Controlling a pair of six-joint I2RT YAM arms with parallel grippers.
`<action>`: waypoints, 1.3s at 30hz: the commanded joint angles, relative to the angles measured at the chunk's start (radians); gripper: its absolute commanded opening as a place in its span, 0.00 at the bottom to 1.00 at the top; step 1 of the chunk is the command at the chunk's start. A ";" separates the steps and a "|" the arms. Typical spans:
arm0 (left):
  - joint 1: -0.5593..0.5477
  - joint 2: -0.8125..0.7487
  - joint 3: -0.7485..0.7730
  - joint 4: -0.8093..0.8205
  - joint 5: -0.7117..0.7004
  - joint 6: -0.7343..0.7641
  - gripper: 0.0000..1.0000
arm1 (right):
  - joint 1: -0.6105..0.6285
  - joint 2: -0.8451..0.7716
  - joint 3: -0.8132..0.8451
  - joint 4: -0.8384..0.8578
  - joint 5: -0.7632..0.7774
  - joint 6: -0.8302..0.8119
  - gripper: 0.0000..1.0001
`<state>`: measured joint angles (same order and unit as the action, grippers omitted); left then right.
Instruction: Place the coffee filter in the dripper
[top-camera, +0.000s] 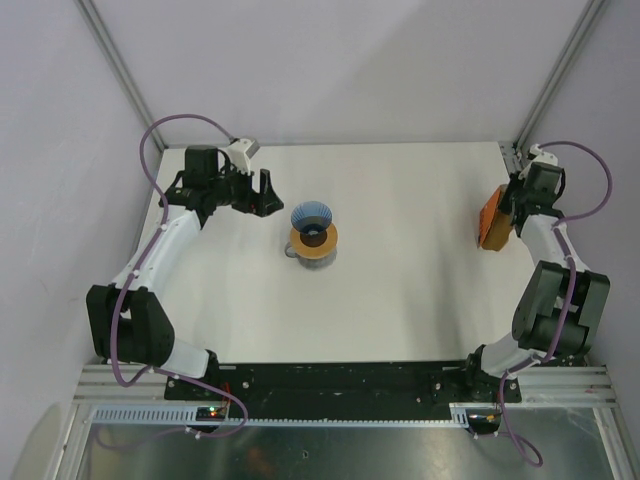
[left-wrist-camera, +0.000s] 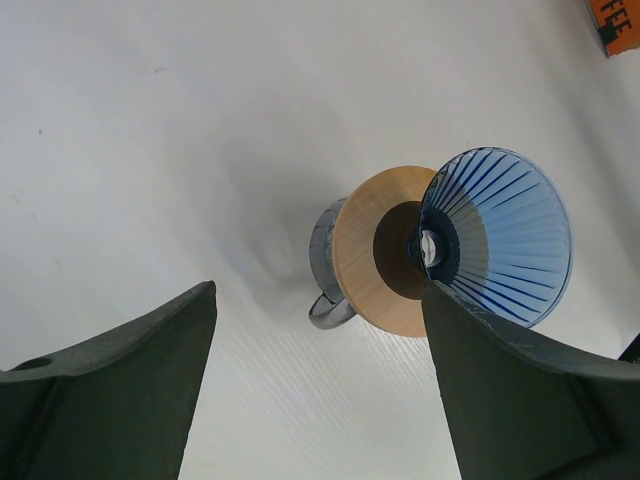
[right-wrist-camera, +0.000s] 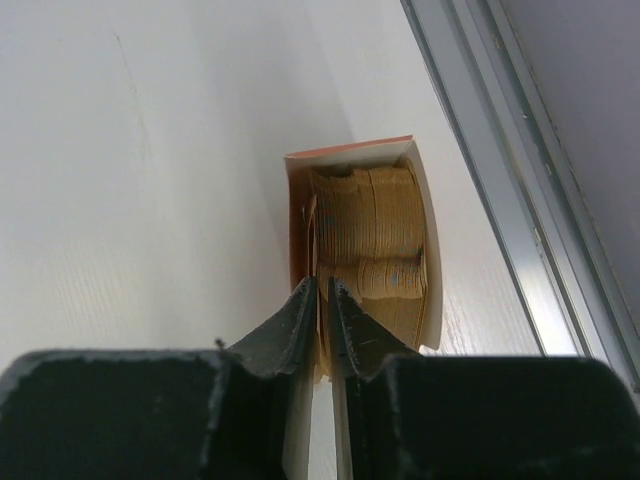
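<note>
Top external: the white table is sitting between grey walls. The dripper is standing on a disc left of centre, with the left gripper gaping empty just beside it.

Left wrist: the dripper is showing its ribs.

Right wrist: by the table's right edge, the right gripper is standing almost closed at the filters in their box. Whether it is gripping one, I cannot tell.
</note>
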<state>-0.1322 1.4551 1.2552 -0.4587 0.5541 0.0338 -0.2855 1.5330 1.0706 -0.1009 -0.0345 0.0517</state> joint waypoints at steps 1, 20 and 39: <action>0.005 0.002 0.027 0.012 0.026 -0.009 0.88 | -0.005 0.017 0.054 0.007 -0.006 -0.001 0.14; 0.008 0.007 0.027 0.008 0.030 -0.008 0.88 | 0.017 0.041 0.060 -0.035 0.021 -0.019 0.17; 0.008 0.017 0.025 0.005 0.040 -0.008 0.87 | 0.021 0.017 0.061 -0.035 -0.001 -0.020 0.20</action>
<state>-0.1322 1.4670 1.2552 -0.4591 0.5629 0.0338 -0.2699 1.5749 1.0893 -0.1452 -0.0277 0.0429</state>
